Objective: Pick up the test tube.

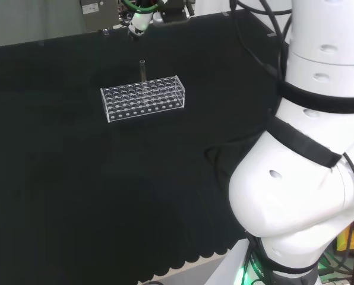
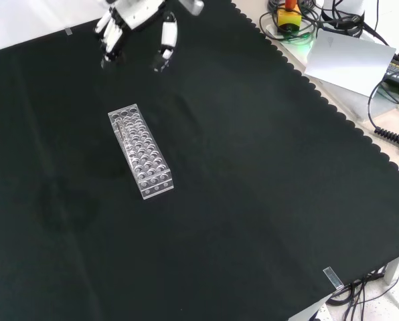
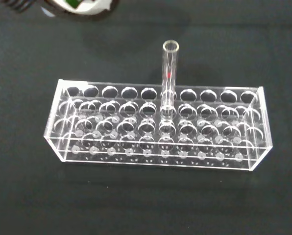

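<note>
A clear test tube point(image 3: 169, 73) stands upright in a hole in the back row of a clear plastic rack point(image 3: 158, 126). In the head view the tube point(image 1: 142, 70) sticks up above the rack point(image 1: 142, 98) on the black cloth. The front view shows the tube point(image 2: 124, 128) near the far end of the rack point(image 2: 140, 151). My hand point(image 2: 138, 15) hovers beyond that far end, above the cloth, open with relaxed fingers point(image 2: 111, 35) and holding nothing. A fingertip of the hand point(image 1: 138, 22) shows above and behind the tube in the head view. A blurred white part of the hand point(image 3: 82, 5) appears in the wrist view.
The arm's white links point(image 1: 307, 148) stand at the head view's right. Beyond the cloth's scalloped edge in the front view lie cables, a grey sheet point(image 2: 350, 60) and a red and yellow button point(image 2: 290, 15). All other holes of the rack hold nothing.
</note>
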Controlling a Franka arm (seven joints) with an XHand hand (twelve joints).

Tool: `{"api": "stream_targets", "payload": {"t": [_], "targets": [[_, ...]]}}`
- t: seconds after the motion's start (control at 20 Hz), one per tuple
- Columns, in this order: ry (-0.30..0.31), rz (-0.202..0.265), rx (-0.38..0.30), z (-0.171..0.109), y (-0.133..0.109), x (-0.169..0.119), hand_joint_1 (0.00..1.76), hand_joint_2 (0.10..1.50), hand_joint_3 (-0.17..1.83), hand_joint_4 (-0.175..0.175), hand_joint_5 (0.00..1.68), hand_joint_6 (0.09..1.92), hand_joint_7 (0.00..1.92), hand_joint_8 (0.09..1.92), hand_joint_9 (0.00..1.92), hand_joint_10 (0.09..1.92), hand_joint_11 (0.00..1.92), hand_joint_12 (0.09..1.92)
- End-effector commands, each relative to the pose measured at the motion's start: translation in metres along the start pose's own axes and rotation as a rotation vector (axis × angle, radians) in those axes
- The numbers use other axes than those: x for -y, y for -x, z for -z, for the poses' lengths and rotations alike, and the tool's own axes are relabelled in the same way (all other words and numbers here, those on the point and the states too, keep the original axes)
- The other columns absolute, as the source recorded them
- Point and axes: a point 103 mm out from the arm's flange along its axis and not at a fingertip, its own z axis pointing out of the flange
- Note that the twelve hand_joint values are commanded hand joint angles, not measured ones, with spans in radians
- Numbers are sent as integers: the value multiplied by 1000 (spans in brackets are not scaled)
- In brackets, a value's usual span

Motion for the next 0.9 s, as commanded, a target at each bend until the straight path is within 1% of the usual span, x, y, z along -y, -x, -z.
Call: {"api": "stream_targets", "payload": {"t": [0.05,0.4,0.9], "targets": [[-97,-14,19,-31,3,-33,833,749,506,-159,426,415,610,897,564,847,226,1522],[-143,-15,41,-56,6,-62,842,747,517,-162,412,530,664,879,624,819,248,1512],[-195,-12,81,-84,1,-87,864,741,525,-164,409,599,686,882,637,814,259,1508]]}}
